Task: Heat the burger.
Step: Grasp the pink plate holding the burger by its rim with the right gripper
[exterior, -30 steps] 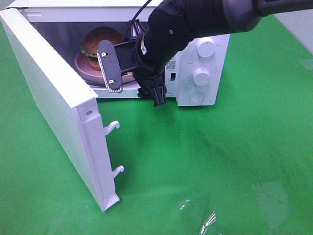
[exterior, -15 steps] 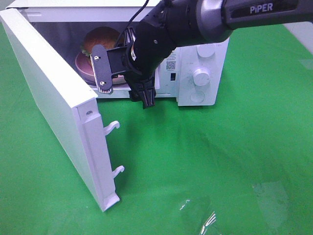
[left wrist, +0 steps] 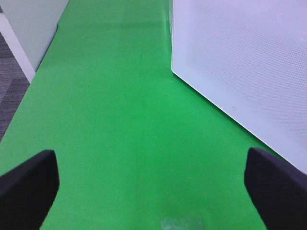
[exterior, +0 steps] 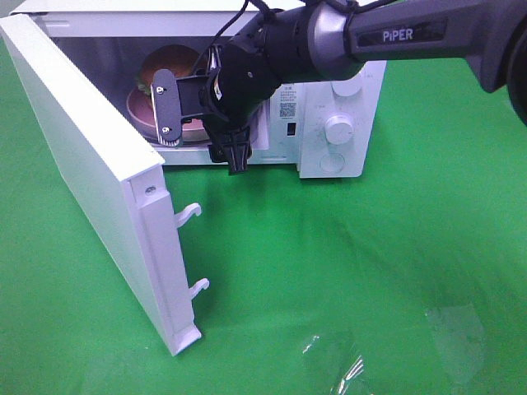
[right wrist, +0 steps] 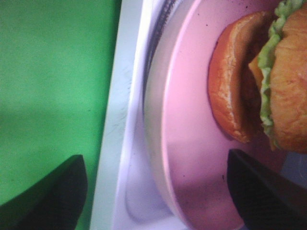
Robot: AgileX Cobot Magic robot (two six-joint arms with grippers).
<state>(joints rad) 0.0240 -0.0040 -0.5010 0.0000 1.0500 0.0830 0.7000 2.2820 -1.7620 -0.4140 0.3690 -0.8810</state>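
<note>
**Burger in the oven, right gripper at the opening**

The burger (exterior: 174, 59) sits on its pink plate (exterior: 138, 111) inside the microwave (exterior: 366, 152), in the upper left of the high view. The right gripper (exterior: 204, 155) is at the mouth of the cavity. Its jaws are spread wide on either side of the plate's near rim, and as far as I can see they grip nothing. The left gripper (left wrist: 152, 189) is also wide open and empty, over the green cloth (left wrist: 120, 120) near a white dotted panel (left wrist: 249, 62).

I judge that the step in hand is to grasp the plate by its near rim. To do this well, the right gripper should keep its jaws apart and go straight in, level, so that the fingers pass on either side of the rim before they close on it. Only when it is fully out should the door (exterior: 82, 173), open at the left, be pushed shut.

Counted: one burger, one plate, one microwave, one door with two white latch hooks (exterior: 191, 212), one knob (exterior: 339, 127) in clear view, two grippers.
</note>
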